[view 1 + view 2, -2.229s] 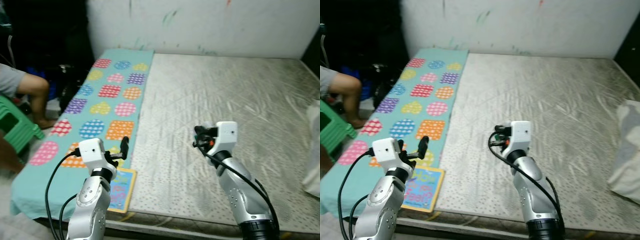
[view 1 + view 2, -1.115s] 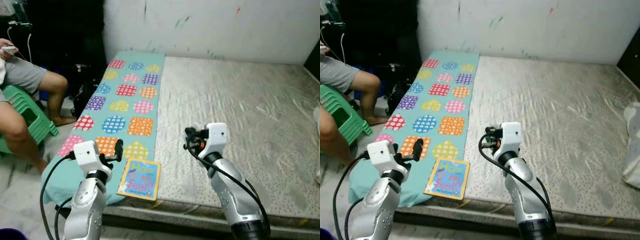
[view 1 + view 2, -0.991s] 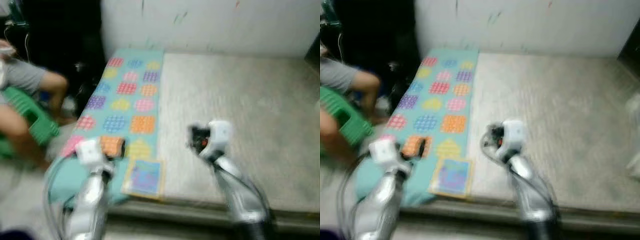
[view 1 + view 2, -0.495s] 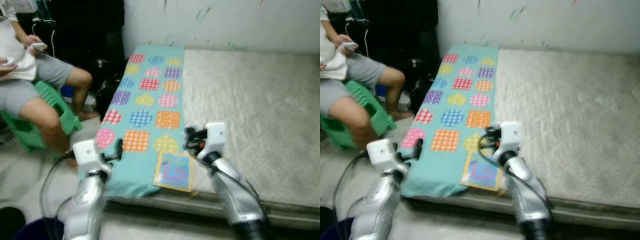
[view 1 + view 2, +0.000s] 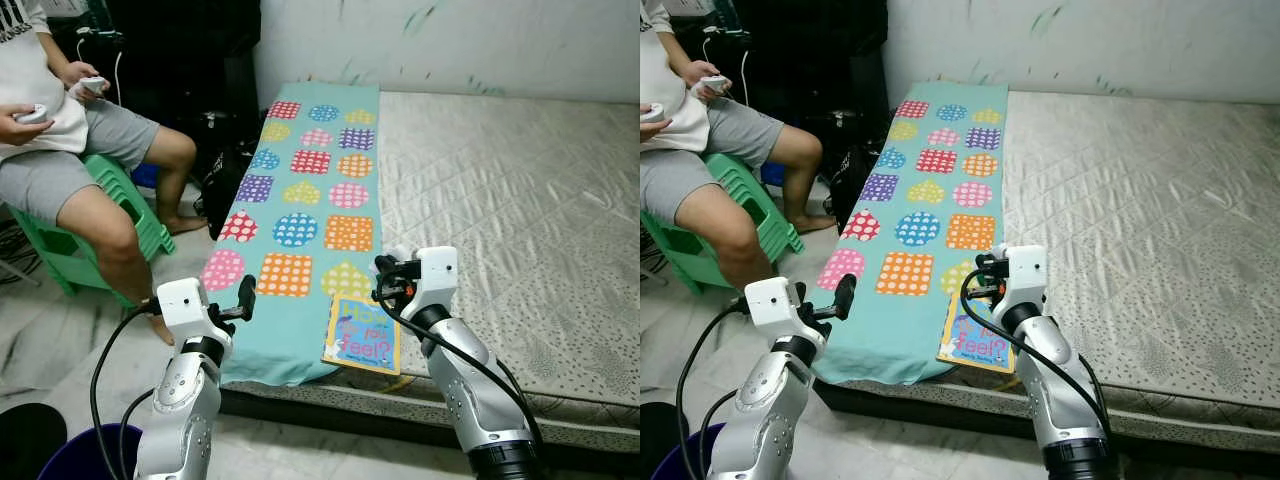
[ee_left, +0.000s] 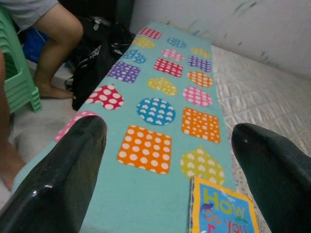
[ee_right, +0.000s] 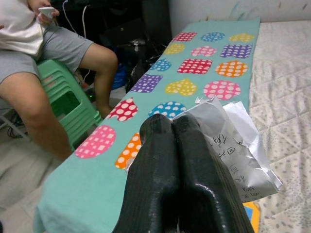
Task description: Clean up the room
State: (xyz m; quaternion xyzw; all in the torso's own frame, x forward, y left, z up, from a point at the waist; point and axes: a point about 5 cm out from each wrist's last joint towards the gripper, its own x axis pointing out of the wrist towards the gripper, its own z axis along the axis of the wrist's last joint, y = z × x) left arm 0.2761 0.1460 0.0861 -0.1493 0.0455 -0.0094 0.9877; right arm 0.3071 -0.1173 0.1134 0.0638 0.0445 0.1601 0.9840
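Crumpled silver wrapper [image 7: 228, 141] sits pinched in my right gripper [image 7: 171, 127] above the book [image 5: 363, 334]; my left gripper [image 6: 165, 141] hangs spread.

book [image 5: 978, 337] on teal mat [image 5: 930, 205], mattress [image 5: 1140, 220] edge; person seated left.

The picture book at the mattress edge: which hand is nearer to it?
Right. The right hand hovers high above the picture book, shut on a crumpled wrapper; the left hand hangs open beyond the teal mat's edge.

crumpled silver wrapper [image 7: 232, 141] | pinched in right tool [image 7: 181, 127] | colourful picture book [image 5: 362, 335] | flat at bed's near edge
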